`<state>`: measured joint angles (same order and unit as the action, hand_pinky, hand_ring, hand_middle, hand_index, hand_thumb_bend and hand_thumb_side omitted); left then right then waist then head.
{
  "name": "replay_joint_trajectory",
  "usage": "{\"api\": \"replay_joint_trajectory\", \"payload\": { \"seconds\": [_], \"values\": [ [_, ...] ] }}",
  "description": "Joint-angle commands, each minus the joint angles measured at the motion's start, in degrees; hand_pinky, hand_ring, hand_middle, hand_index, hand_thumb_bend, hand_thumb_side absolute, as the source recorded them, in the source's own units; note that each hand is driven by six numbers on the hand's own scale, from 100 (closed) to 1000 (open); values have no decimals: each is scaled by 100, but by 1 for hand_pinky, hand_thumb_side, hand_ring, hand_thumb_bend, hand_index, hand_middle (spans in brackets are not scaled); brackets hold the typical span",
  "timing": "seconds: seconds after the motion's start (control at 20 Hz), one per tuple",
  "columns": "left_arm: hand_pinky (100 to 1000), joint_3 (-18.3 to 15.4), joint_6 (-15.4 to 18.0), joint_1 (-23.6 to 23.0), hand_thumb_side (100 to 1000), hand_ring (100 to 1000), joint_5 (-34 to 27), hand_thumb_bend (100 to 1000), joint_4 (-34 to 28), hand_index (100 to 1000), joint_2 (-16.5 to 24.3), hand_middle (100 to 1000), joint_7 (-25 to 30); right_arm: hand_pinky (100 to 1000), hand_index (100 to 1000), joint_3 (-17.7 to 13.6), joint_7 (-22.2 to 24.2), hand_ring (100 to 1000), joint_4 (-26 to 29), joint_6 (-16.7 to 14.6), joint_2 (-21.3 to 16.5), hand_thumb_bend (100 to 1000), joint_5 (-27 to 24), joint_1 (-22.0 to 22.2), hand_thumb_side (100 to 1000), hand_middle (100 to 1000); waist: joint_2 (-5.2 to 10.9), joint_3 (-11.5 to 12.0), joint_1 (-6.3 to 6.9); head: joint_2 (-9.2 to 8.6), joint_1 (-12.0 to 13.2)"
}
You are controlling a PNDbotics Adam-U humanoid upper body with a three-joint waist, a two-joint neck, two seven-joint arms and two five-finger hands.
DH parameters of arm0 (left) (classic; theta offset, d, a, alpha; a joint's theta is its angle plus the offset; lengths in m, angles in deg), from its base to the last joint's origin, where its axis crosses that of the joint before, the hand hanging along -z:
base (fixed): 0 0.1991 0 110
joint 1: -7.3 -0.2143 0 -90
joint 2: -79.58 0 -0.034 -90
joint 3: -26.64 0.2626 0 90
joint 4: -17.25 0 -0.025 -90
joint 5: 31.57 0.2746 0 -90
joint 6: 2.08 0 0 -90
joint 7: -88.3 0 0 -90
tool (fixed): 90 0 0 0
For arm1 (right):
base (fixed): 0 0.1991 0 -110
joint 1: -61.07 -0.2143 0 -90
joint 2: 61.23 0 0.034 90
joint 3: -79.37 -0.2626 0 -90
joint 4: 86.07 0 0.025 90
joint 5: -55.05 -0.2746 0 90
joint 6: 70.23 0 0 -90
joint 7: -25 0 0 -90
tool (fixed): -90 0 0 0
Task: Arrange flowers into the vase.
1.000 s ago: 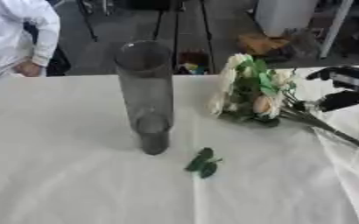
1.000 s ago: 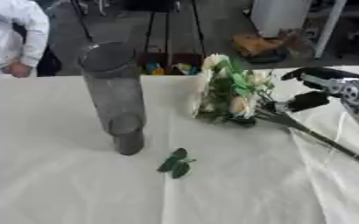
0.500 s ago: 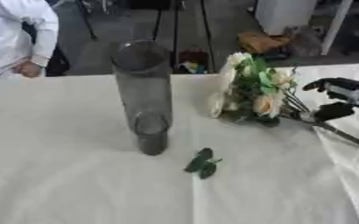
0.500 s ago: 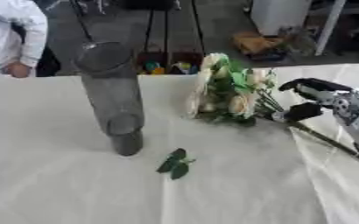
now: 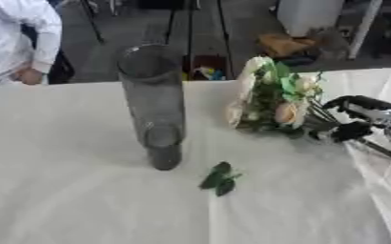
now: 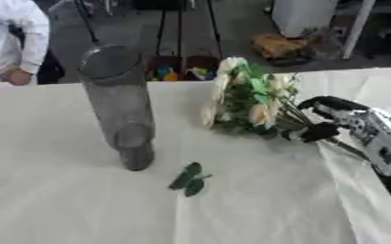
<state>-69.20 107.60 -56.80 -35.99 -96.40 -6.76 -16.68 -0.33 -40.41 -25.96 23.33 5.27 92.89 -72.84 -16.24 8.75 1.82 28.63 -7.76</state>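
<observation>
One hand showed, our right hand [image 6: 349, 121] | its fingers [image 6: 314, 132] open at the stems of the flowers [image 6: 247, 97], blooms lying past the fingertips on the table [image 6: 65, 200] | step: grabbing | next we thought: lift, tip stems down into the vase [image 6: 119, 107], standing far beyond the blooms.
</observation>
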Motion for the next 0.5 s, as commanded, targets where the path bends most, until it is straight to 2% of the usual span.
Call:
{"api": "replay_joint_trajectory", "payload": {
  "seconds": [0.05, 0.5],
  "values": [
    [789, -9, -2, 92, 1000, 959, -18, 111, -94, 968, 74, 924, -24, 828, 933, -50, -44, 923, -118, -13, -96, 448, 103, -165, 596, 918, 89, 9, -7, -64, -34],
    [789, -1, -5, 95, 1000, 960, -15, 106, -94, 969, 69, 922, -19, 823, 929, -78, -118, 916, -380, -55, -35, 403, 184, -272, 609, 915, 51, 23, 18, -152, -106]
  ]
}}
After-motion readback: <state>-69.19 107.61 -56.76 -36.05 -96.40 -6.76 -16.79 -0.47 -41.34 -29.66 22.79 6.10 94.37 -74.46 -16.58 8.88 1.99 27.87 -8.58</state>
